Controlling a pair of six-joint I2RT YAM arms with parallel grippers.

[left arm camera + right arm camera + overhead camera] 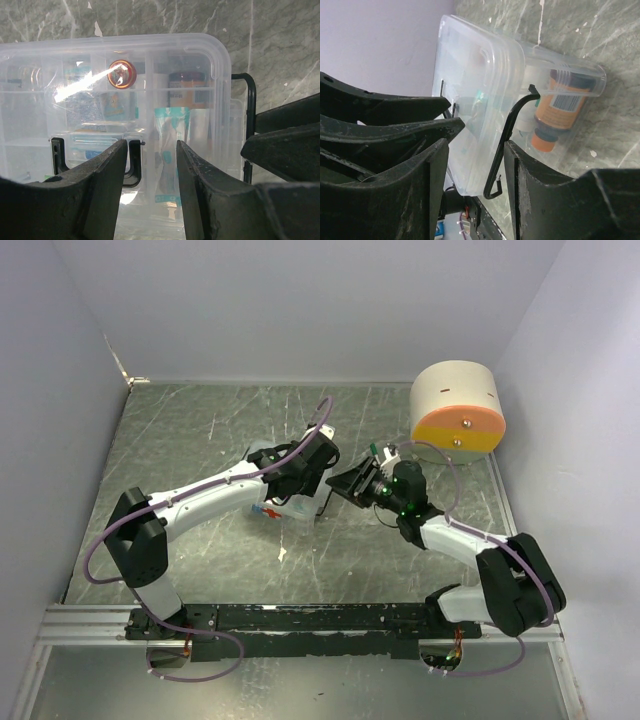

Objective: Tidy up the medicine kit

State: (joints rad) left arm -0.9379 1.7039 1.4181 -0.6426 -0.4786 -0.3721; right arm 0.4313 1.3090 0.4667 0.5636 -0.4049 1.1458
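Medicine kit point(272, 508): clear plastic box lying flat on the grey marbled bench point(200, 420) about mid-bench, with one claw at each side of it.
Red cross point(262, 512): on the kit's near-left end in the overhead view, just clear of the left arm.
Handle point(512, 117): thin black wire bail at the kit's right end, swung outward from the kit's wall, its hooked lower end near the kit's bottom edge.
Contents: seen through the kit's clear walls. An orange-labelled bottle point(560, 107) lies on its side at the kit's right end. Teal and white sachets point(170, 125) stand near the kit's near wall. A round coppery disc point(122, 74) sits deeper in, under the kit's lid.
Lid handle: black, on the middle of the kit's lid, showing in the gap of the left claw.
Left claw point(151, 145): over the kit's top, fingers spread, with nothing pinched between them. Whether the tips touch the lid cannot be told.
Right claw point(477, 145): at the kit's right end, fingers spread. The handle hangs in the gap, just beside one finger and not gripped.
Drum point(457, 405): big, round, cream, orange and yellow, well apart from the kit towards the far right.
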